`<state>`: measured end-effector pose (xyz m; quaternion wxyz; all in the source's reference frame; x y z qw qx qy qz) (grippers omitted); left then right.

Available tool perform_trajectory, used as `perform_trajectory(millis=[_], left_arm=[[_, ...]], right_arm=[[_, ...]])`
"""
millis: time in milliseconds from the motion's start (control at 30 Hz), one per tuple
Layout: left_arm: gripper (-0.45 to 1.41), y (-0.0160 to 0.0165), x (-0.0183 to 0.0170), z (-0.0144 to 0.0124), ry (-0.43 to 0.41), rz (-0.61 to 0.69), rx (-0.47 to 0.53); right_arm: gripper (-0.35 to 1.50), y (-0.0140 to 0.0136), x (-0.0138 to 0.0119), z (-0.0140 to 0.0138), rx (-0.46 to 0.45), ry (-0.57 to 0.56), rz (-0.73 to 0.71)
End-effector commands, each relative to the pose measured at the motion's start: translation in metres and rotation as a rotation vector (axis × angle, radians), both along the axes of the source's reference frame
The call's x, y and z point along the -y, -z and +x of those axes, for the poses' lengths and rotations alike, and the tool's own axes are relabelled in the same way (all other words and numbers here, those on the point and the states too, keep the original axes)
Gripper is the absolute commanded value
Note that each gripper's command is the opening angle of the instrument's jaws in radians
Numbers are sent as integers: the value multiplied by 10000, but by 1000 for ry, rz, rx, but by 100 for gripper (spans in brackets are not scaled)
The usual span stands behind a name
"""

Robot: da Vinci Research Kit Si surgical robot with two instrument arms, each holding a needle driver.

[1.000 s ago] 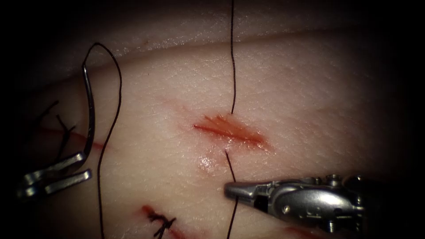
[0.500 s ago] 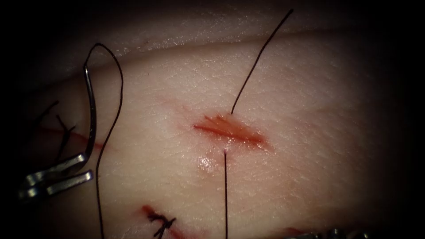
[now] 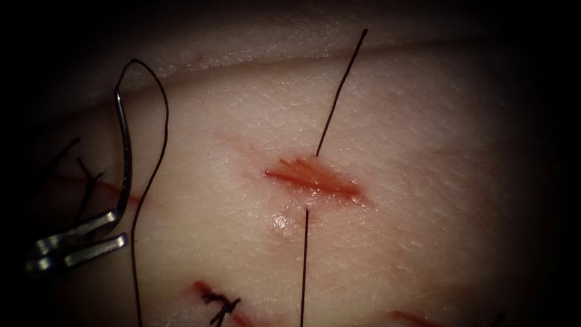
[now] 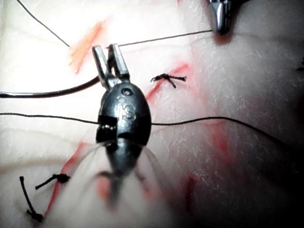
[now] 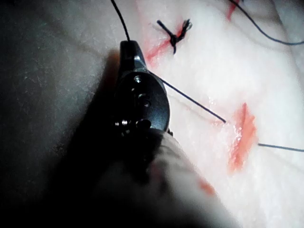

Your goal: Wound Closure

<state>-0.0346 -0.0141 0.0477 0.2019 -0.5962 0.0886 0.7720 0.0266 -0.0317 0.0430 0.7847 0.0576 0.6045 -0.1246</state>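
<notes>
Holding the needle (image 3: pixel 124 145) near one end at the frame's left edge, outside the tissue (image 3: pixel 423 181), the left tool (image 3: pixel 75 242) waits while the right tool (image 5: pixel 128 50), clamped on thread (image 3: pixel 304 266), has drawn it through the cut (image 3: pixel 315 178).

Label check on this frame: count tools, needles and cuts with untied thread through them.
Tools: 2, left tool holding the needle near its point, out of the tissue, left of the cut; right tool holding the thread.
Needles: 1
Threaded cuts: 1
Total: 4
</notes>
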Motion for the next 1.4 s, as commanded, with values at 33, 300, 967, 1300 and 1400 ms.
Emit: perform_trajectory(millis=[33, 300, 967, 1300, 1400], left_arm=[[-45, -5, -1, -7, 0, -1, 2], [-45, -5, -1, -7, -3, 0, 1], [-45, -7, 1, -10, -5, 0, -4], [-45, -7, 1, -10, -6, -1, -3], [-45, -7, 1, -10, -4, 4, -1]], right_arm=[[120, -1, -14, 1, -2, -45, -3], [147, 13, -83, -42, 43, -212, -63], [93, -67, -210, -37, 207, -650, 580], [101, -119, -267, -13, 143, -821, 874], [103, -128, -277, -8, 138, -827, 891]])
